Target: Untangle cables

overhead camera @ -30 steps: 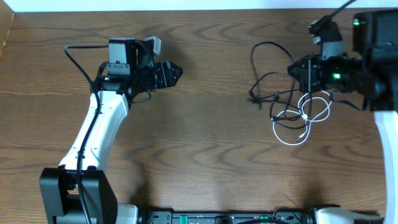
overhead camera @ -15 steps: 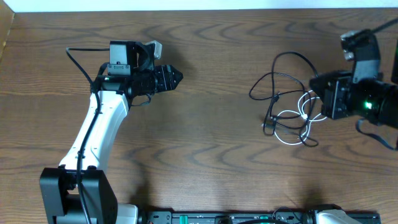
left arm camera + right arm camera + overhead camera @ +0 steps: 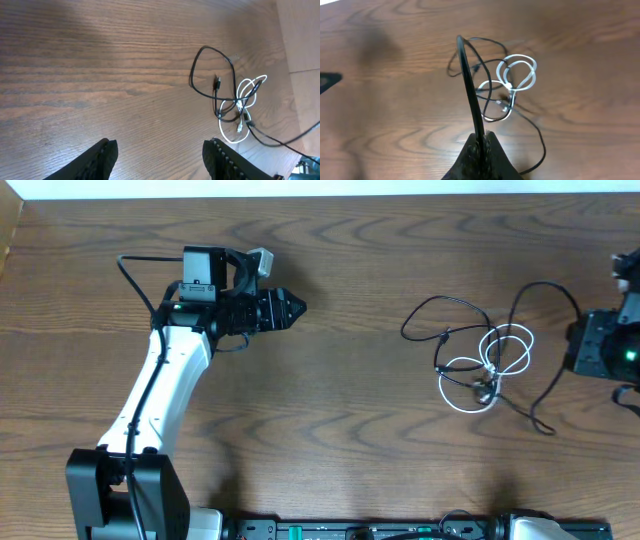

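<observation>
Right of the table's centre, the black cable [image 3: 404, 330] and the white cable [image 3: 528, 350] lie tangled together. At the right edge, my right gripper [image 3: 572, 345] is shut on a stretch of the black cable. In the right wrist view that cable [image 3: 470, 85] rises in a slack loop out of the closed gripper [image 3: 482, 137] and runs back to the white coils [image 3: 520, 56]. My left gripper [image 3: 290, 308] hovers open and empty far to the left. Its wrist view shows its fingers [image 3: 160, 150] wide apart, with the black loop [image 3: 191, 77] and white loops [image 3: 250, 80] ahead.
The dark wooden table [image 3: 330, 410] has a pale wall strip along its far edge. The left arm's white link [image 3: 160, 390] runs from the front left toward the middle. An equipment bar [image 3: 380, 530] lies along the front edge.
My right gripper has pulled away to the right with the black cable, leaving the tangle in about the same place and stretching out its loops. The left gripper has shifted slightly right.
</observation>
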Controlling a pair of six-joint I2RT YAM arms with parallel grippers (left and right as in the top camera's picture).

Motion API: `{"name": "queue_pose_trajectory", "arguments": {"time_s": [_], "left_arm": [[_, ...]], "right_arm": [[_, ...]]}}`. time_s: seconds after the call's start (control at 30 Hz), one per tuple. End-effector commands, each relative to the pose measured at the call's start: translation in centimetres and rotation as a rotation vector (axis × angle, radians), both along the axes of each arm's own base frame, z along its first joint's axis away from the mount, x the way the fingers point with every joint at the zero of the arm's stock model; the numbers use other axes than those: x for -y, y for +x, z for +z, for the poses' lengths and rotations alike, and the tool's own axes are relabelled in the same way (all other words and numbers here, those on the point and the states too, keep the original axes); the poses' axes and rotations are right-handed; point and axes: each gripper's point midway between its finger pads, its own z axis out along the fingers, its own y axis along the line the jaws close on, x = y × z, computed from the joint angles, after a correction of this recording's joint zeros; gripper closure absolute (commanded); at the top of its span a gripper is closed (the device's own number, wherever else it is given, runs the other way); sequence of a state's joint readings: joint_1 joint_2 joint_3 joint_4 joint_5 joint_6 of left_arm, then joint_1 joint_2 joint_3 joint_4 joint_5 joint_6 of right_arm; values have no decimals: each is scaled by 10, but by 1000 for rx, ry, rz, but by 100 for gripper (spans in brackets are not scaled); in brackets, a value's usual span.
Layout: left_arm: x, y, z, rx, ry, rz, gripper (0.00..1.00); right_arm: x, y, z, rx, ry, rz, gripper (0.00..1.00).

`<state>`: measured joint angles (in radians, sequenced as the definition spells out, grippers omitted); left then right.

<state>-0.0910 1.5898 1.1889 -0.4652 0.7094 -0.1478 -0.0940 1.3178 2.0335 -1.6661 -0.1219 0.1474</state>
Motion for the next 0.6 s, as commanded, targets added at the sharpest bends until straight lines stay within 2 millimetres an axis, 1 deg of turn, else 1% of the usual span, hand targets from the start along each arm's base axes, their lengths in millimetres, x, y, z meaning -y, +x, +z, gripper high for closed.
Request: {"name": "queue_pose_trajectory", "arguments": {"time_s": [0.0,0.2,0.3,0.4,0.43,0.57], "left_arm": [[8,-3,2,13,-6,-40,40],[18,-7,2,38,8,-91,40],[18,-8,1,32,7,-93,40],[18,-15,-3,-4,7,-95,40],[20,-18,-3,-19,-5,-104,40],[23,-20,0,-24,-32,-117,41]], "right_arm": [[13,-5,3,6,-36,-25,99],[24,-7,3,0,-44,-66,99],[34,-7,2,-5,-70,-105,99],[44,-7,1,-13,-81,-153,99],[51,-5,-1,-20,-84,-179,99],[68,5,-2,-12,-68,-256,99]]}}
